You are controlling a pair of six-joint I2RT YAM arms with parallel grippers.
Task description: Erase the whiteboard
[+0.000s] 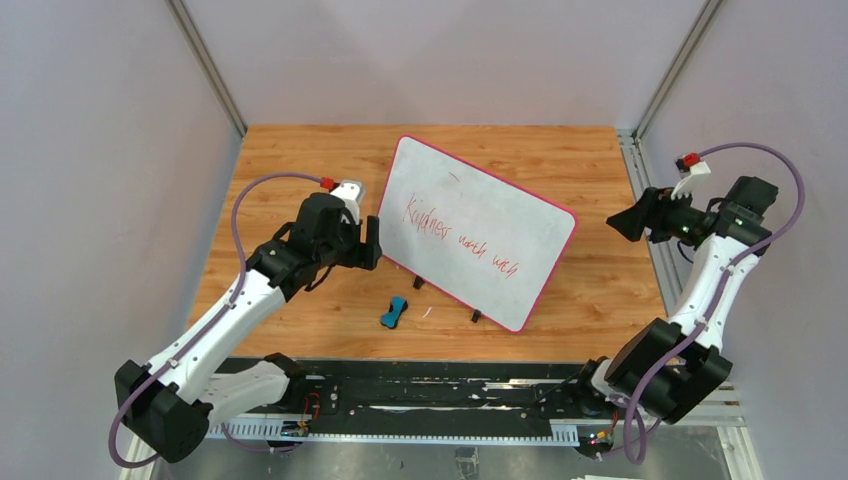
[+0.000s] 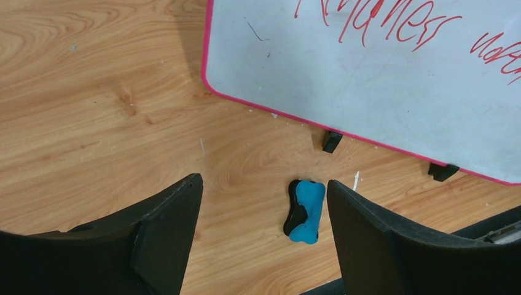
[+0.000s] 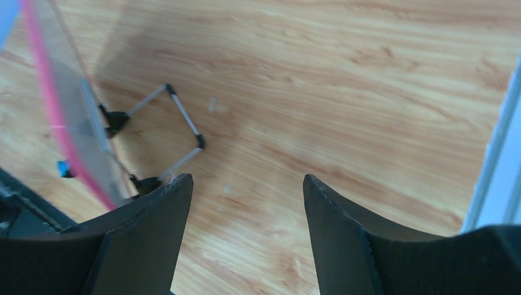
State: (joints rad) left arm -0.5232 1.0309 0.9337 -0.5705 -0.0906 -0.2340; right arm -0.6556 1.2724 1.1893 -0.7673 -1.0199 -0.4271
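A: Where is the whiteboard (image 1: 480,225) from the left claw (image 1: 372,243)?

B: Just ahead of it and to its right. The board's left end is close beside the claw. It stands tilted on the wooden tabletop (image 1: 290,160), with red handwriting (image 1: 460,240) across its face.

A: And the claw itself?

B: Fingers spread wide, nothing between them. In its wrist view a blue-and-black eraser (image 2: 305,211) lies flat on the wood below the gap, nearer the right-hand finger. It touches neither finger.

A: Does the eraser touch the board?

B: No. It lies just on the claw's side of the board's bottom rim, near one of the small black feet (image 2: 332,141).

A: And the right claw (image 1: 618,222)?

B: Also spread apart and holding nothing. It hangs off the board's right end, apart from it. From its wrist camera the board sits to the left, seen almost edge-on from behind. A wire stand (image 3: 178,129) props it up there.
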